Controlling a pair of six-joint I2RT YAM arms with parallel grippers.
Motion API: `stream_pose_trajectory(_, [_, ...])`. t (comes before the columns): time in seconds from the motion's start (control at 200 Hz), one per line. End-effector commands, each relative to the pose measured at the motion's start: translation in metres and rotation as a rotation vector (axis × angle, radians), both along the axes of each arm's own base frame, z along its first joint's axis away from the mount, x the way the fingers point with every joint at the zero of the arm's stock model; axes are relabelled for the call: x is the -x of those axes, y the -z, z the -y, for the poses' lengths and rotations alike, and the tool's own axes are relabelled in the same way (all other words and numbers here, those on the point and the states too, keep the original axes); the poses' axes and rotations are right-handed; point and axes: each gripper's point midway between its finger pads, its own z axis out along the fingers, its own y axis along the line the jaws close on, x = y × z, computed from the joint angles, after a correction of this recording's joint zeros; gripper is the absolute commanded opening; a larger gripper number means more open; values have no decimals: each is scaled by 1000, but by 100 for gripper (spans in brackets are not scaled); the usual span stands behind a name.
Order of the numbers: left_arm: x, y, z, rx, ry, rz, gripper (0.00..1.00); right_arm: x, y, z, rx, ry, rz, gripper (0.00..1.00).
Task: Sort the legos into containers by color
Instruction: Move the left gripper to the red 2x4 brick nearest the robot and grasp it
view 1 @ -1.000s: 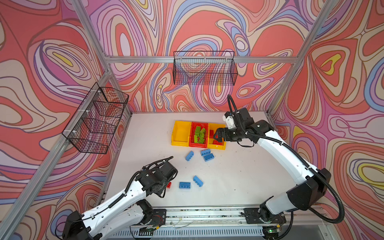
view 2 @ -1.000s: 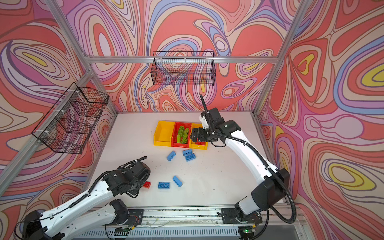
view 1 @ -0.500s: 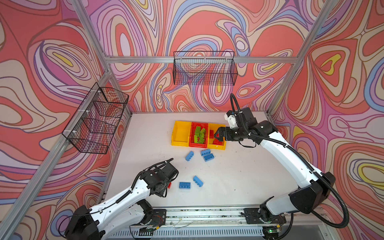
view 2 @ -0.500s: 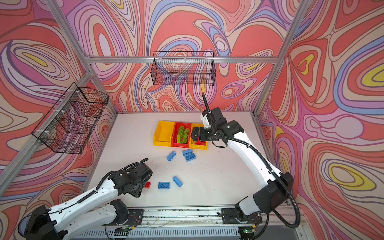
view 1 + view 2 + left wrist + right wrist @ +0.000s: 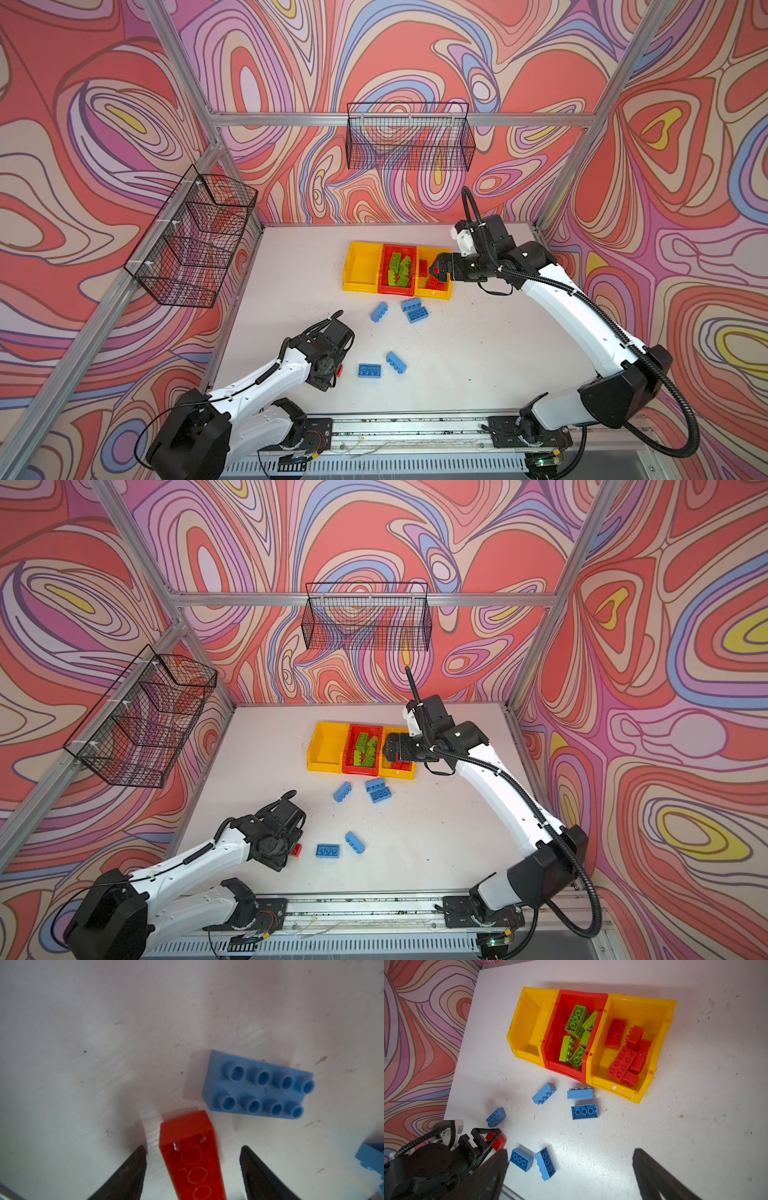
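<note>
The left gripper (image 5: 192,1147) sits low over the white table (image 5: 478,353), jaws partly apart and straddling 1 red lego (image 5: 191,1159) that lies studs-down, with a gap on each side. 6 blue legos (image 5: 544,1093) lie loose on the table. Beyond them stand the left yellow bin (image 5: 360,266), the red bin (image 5: 397,291) holding lime green legos (image 5: 399,268), and the right yellow bin (image 5: 432,296) holding red legos (image 5: 623,1064). The right gripper (image 5: 434,270) hovers over this last bin, jaws wide and holding nothing.

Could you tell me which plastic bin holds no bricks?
The yellow plastic bin farthest from the right gripper; the red bin holds green bricks, the other yellow bin red bricks.
</note>
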Motion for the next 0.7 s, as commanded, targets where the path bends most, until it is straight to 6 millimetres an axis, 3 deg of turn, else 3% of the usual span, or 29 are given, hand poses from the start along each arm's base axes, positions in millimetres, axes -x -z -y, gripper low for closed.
stream_pose_trajectory(0.0, [6, 13, 0, 12, -2, -44, 73, -3, -3, 2, 8, 10, 14, 98])
stream_pose_trajectory(0.125, [7, 20, 3, 18, 7, -76, 66, -6, -2, 1, 12, 10, 12, 98])
stream_pose_trajectory(0.336, [10, 20, 3, -13, 56, -140, 41, -9, 0, 1, 21, 15, 13, 98])
stream_pose_trajectory(0.361, [0, 12, 9, -2, 66, -119, 39, -9, 1, 1, 22, 16, 11, 98])
stream_pose_trajectory(0.551, [-13, -8, 15, -46, 168, -144, 26, -10, 3, 4, 29, 30, 13, 98])
stream_pose_trajectory(0.696, [-43, -38, 25, -95, 271, -111, 23, -10, 3, 8, 35, 57, 23, 98])
